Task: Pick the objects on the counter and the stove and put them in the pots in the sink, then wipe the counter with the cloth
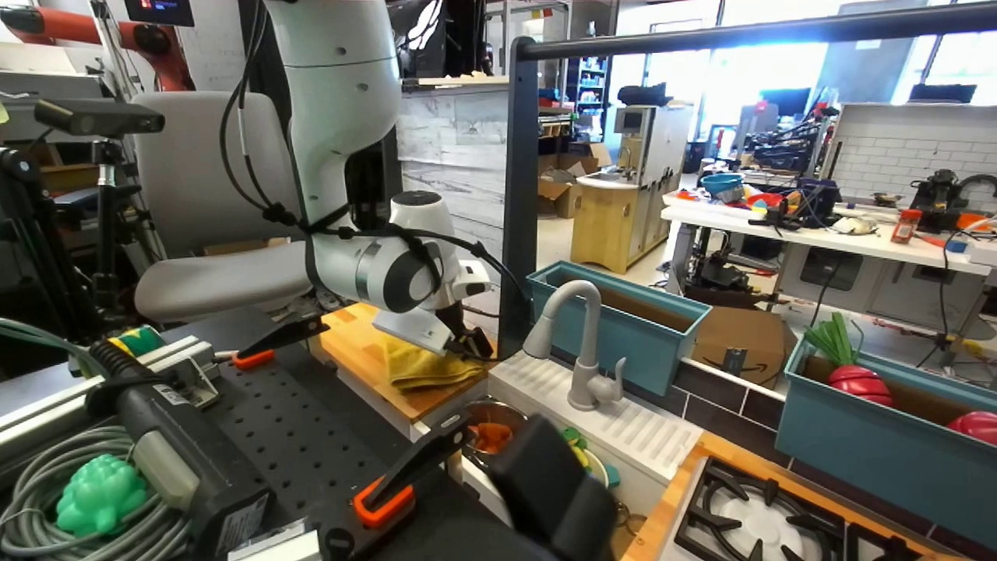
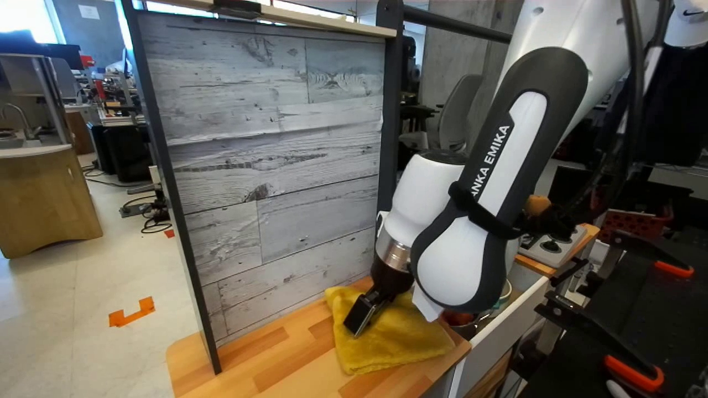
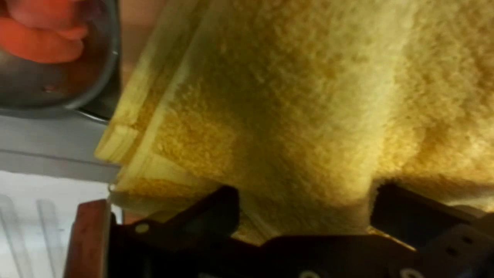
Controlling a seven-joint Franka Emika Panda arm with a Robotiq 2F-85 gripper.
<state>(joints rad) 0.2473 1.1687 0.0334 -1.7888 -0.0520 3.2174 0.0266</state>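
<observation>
Yellow cloth [image 3: 293, 116] partly behind fingers [image 3: 405, 216]

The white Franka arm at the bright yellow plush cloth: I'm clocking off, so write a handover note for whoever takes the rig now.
Black two-finger gripper: open, jaws apart at the bright yellow plush cloth; no grip shows, contact unclear.
Cloth: folded on the light-brown wooden counter.
Done, it seems: red-orange items sit in the round metal pot, green and yellow items in the pale round pot, both in the white sink.
Left: likely grip the cloth, then wipe the counter.
Check: the white stove with black grates shows only partly, so leftovers can't be ruled out.
</observation>
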